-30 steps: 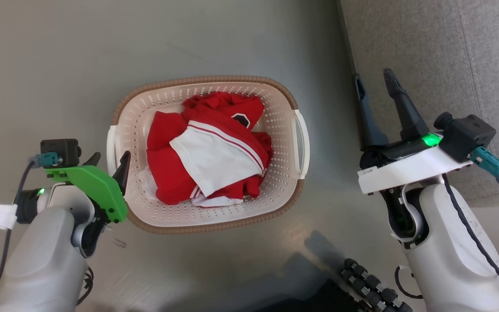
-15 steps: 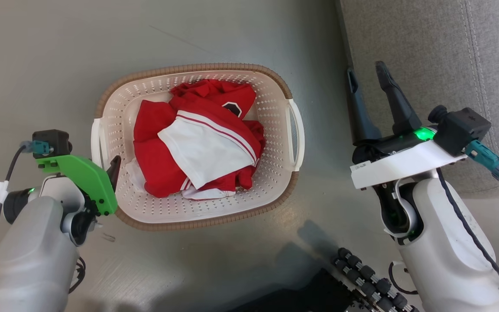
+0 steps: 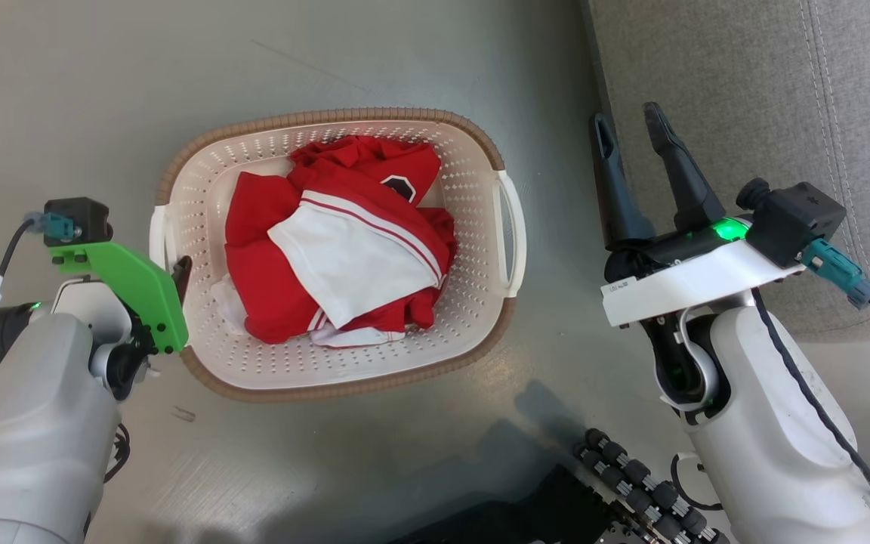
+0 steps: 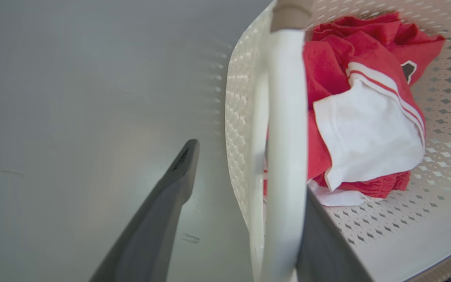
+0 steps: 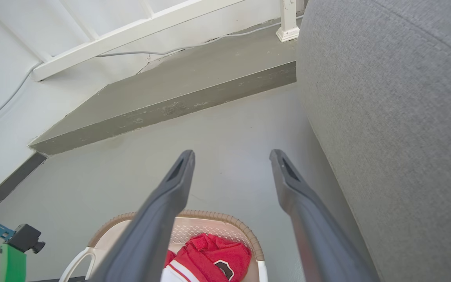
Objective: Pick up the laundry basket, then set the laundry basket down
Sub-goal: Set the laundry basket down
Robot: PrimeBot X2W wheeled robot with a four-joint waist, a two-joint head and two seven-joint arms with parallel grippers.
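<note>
- The laundry basket (image 4: 237, 117) shows its cream perforated wall, with a piece of brown rim (image 4: 290, 13) at the top edge.
- Its white handle (image 4: 288, 137) runs up the middle of the view, slightly blurred.
- The left gripper (image 4: 249, 172) straddles that handle with its dark fingers (image 4: 159, 219) spread. One is over the grey floor (image 4: 73, 117), clear of the wall. The other is inside the basket, tip hidden.
- Crumpled red and white clothes (image 4: 366, 117) lie in the basket.
- A small scuff mark (image 4: 190, 238) shows on the floor.

The head camera looks down at the floor (image 3: 103, 91), the left wrist camera sits hard against the laundry basket (image 3: 329, 115), the right wrist one looks across from farther off; all three share that basket.
</note>
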